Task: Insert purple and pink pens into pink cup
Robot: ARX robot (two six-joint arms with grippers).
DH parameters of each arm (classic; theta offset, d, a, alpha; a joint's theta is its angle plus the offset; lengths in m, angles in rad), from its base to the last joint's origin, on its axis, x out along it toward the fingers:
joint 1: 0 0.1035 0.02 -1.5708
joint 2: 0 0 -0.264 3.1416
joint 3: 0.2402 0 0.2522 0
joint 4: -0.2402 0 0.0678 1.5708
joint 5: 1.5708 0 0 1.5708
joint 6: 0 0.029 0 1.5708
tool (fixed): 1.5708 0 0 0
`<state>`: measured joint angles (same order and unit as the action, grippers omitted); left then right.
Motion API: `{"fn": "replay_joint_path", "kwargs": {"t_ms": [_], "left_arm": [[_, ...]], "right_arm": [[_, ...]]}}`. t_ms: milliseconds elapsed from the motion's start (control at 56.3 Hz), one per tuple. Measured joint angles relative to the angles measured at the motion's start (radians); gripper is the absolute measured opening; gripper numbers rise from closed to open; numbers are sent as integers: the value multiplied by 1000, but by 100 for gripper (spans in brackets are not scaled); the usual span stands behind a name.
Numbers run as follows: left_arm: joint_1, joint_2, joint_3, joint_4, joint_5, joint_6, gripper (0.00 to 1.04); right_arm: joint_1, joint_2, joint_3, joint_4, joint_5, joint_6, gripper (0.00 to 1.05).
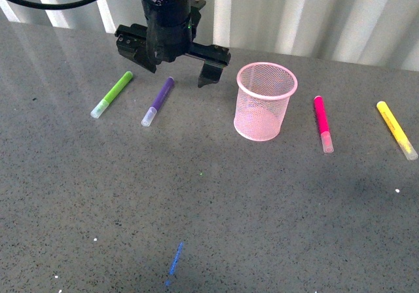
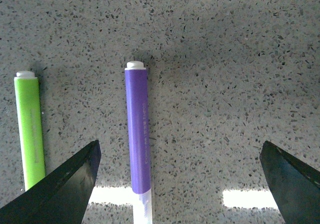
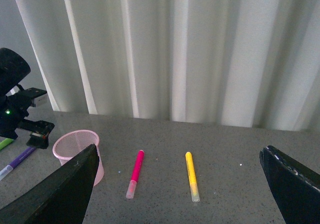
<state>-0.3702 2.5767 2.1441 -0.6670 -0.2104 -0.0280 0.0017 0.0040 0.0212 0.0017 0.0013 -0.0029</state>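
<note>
The left claw [image 1: 175, 72] is held wide open and empty over the bench [image 1: 209, 201], with the purple pen [image 1: 158, 101] laid flat beneath it, between the jaws. The pink cup [image 1: 265, 103] is stood upright just to the claw's right, the pink pen [image 1: 323, 123] laid beyond it. The right claw [image 3: 178, 151] is likewise spread wide, nothing held.

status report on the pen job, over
Left gripper open above purple pen. Right gripper open, high, empty. Pink pen lying beside empty pink cup. Lime-green marker near purple pen.
</note>
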Motion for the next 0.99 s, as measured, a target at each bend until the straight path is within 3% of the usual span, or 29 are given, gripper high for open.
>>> {"fn": "replay_joint_path", "kwargs": {"t_ms": [639, 870, 994], "left_arm": [[36, 220, 291, -118, -21, 43, 98], [43, 234, 313, -127, -21, 54, 98], [43, 239, 314, -125, -20, 54, 81]], "right_arm": [[0, 0, 0, 0, 0, 0, 98], [0, 0, 0, 0, 0, 0, 98], [0, 0, 0, 0, 0, 0, 98]]}}
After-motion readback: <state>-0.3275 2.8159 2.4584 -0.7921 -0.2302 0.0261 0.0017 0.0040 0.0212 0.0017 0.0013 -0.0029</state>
